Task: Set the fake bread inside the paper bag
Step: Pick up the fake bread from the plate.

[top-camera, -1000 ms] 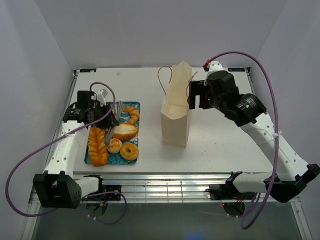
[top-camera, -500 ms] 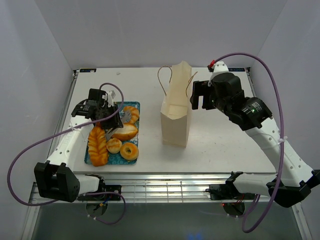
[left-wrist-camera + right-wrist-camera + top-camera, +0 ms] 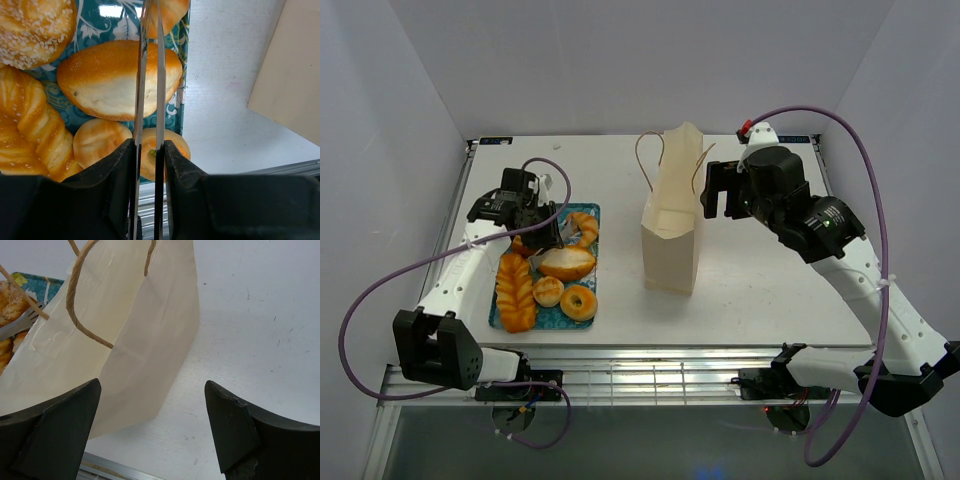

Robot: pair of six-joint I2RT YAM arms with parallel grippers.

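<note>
Item: fake bread point(image 3: 568, 263) — every piece lies on the teal tray point(image 3: 105, 25) by the worktop's point(image 3: 760, 290) left edge, toward the near corner. None is in the paper bag point(image 3: 670, 240), which stands upright at mid-worktop, just right of the tray, mouth up. The left gripper point(image 3: 545, 238) hangs over the tray's far half, clamped on a pair of metal tongs point(image 3: 160, 75) whose two thin blades run close together. The oval roll point(image 3: 110, 80) lies straight under those blades with its long axis across them, and they cross it right of its middle. The small bun point(image 3: 97, 142) and ring bagel point(image 3: 179, 145) sit toward the tray's near edge, and the braided loaf point(image 3: 35, 130) lies along its left side. The right gripper point(image 3: 715, 190), jaws spread wide and grasping nothing, hangs just beside the bag's right wall near the top. Judgement: the left arm is much the nearer to the bread — any carry runs rightward to the bag.
</note>
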